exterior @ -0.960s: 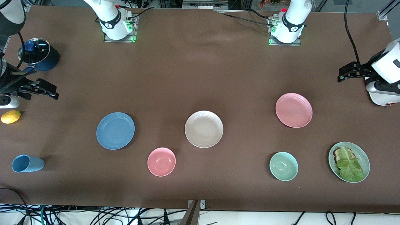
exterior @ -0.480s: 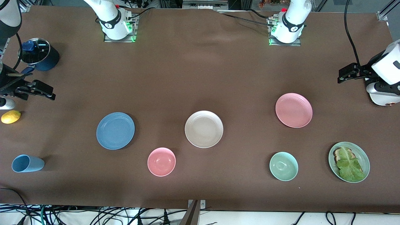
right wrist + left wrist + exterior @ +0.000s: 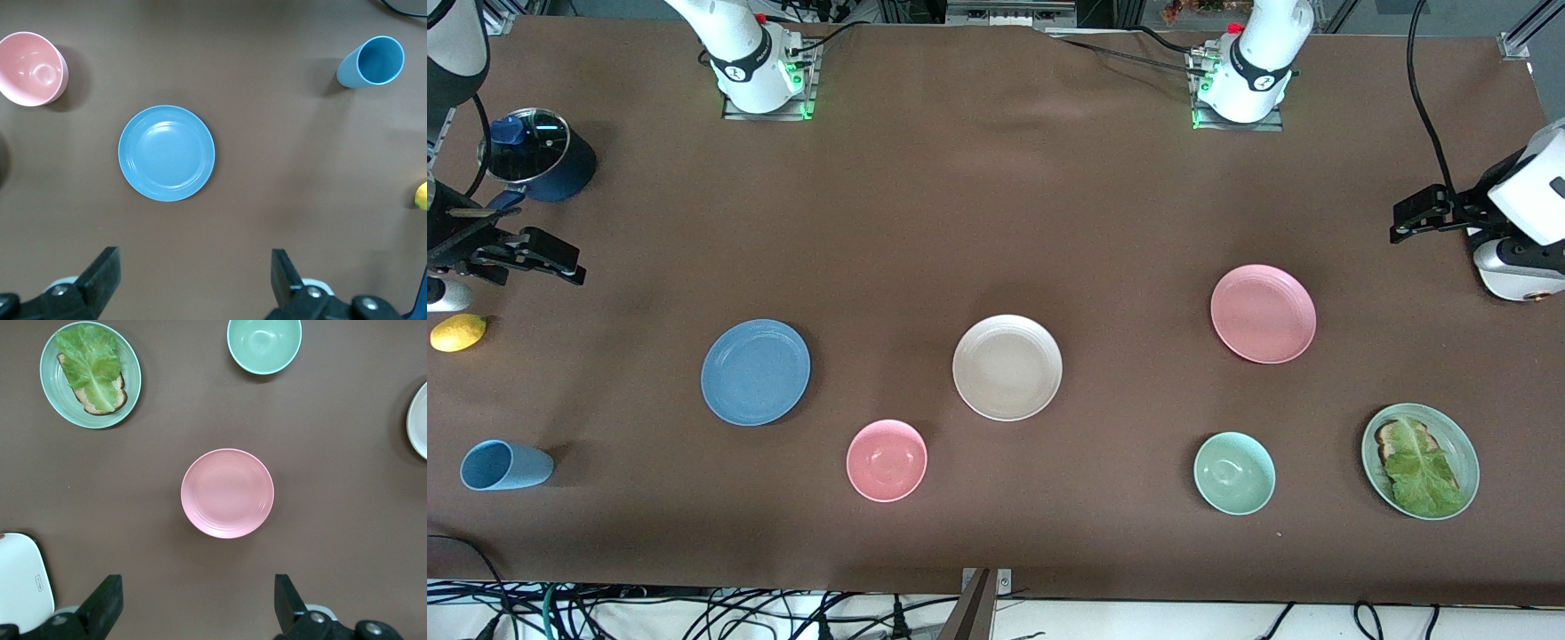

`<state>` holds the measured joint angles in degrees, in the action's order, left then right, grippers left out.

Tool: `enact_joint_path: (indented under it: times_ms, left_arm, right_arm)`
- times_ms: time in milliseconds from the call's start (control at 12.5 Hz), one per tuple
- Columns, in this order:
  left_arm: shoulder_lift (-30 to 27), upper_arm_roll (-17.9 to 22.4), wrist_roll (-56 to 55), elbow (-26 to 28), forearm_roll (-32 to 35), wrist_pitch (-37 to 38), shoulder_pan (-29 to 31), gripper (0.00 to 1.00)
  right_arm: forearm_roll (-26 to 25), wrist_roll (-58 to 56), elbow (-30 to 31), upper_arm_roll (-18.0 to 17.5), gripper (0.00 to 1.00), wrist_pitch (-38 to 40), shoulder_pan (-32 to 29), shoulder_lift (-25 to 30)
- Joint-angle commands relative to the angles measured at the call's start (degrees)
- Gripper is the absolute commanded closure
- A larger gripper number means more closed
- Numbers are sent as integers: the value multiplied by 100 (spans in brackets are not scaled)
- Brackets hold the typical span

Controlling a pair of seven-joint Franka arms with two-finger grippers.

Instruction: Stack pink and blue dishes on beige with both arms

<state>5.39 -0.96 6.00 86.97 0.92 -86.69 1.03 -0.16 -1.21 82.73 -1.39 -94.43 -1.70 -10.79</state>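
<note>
The cream-beige plate (image 3: 1007, 366) lies flat in the middle of the table. A blue plate (image 3: 755, 372) (image 3: 167, 153) rests toward the right arm's end, a pale pink plate (image 3: 1263, 313) (image 3: 227, 493) toward the left arm's end. All three are bare and apart from each other. High over the table's end, my right gripper (image 3: 560, 260) (image 3: 195, 283) is open and empty, off to the side of the blue plate. My left gripper (image 3: 1414, 216) (image 3: 198, 607) is also open and empty, high over the other end, off to the side of the pink plate.
A pink bowl (image 3: 887, 460), a green bowl (image 3: 1234, 473) and a green plate with lettuce on bread (image 3: 1420, 460) sit nearer the camera. A blue cup (image 3: 505, 465) lies on its side. A lemon (image 3: 458, 332) and a dark pot (image 3: 538, 153) are at the right arm's end.
My right gripper has stayed almost still at its end of the table. The left gripper has also stayed almost still at its end. The plates have not moved.
</note>
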Motion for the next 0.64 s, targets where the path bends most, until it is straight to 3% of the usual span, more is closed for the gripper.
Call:
enact_joint_path:
  times_ms: [0,560]
  left_arm:
    - [-82,-9,-28,109,-40,-58,11,0]
    - [-100,-18,-37,118,-40,56,2,0]
  right_arm:
    - [16,-2,-37,-28,0,30,-23,41]
    - [16,-2,-37,-28,0,21,-23,50]
